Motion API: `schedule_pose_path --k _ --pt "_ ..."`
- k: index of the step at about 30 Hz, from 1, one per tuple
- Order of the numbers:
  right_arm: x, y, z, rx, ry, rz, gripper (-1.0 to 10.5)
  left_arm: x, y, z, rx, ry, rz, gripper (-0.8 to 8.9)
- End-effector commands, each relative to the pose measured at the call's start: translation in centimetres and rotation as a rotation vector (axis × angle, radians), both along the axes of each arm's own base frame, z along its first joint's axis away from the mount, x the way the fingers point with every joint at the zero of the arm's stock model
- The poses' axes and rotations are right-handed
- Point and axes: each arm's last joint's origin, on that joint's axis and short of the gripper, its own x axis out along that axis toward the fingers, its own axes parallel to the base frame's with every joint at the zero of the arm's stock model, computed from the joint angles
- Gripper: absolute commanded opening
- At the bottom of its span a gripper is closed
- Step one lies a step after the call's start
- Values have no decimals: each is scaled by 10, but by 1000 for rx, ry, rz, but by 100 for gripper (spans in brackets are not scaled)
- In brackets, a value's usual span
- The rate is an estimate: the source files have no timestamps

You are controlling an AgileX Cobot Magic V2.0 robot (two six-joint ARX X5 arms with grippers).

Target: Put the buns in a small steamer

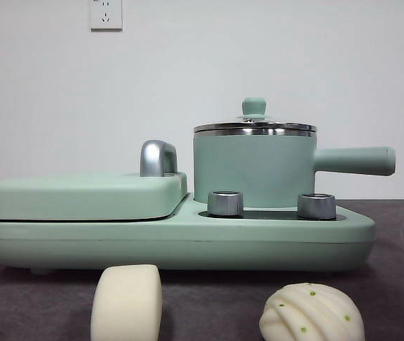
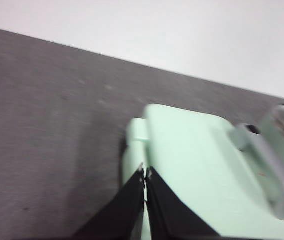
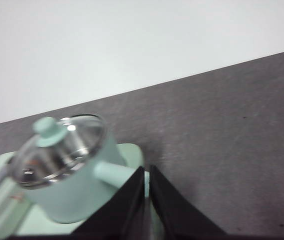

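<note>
Both buns – smooth bun and ridged bun – lie on the table in front of the cooker, lid on the small steamer; right gripper nearer it, left gripper over the griddle, both closed, empty.

Smooth loaf-shaped bun: cream-white, upright on table, front of cooker base, not seen from either hand.

Ridged round bun: cream-white, green dots, on table, apart from first.

Small steamer: mint-green pot, steel rim, glass lid on, green knob, handle just ahead of right hand.
</note>
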Motion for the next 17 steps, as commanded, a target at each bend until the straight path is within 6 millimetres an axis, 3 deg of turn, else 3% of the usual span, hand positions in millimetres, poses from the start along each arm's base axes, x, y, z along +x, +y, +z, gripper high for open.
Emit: schedule_pose_path --k 1,9,17 --pt "-5 1 26 -21 -4 34 14 5 -4 31 -12 -9 -61 9" --pt "6 7 81 -148 82 275 14 37 -23 88 12 41 -319 9" --pt "25 13 104 -181 82 525 14 62 -45 108 32 90 -570 9"
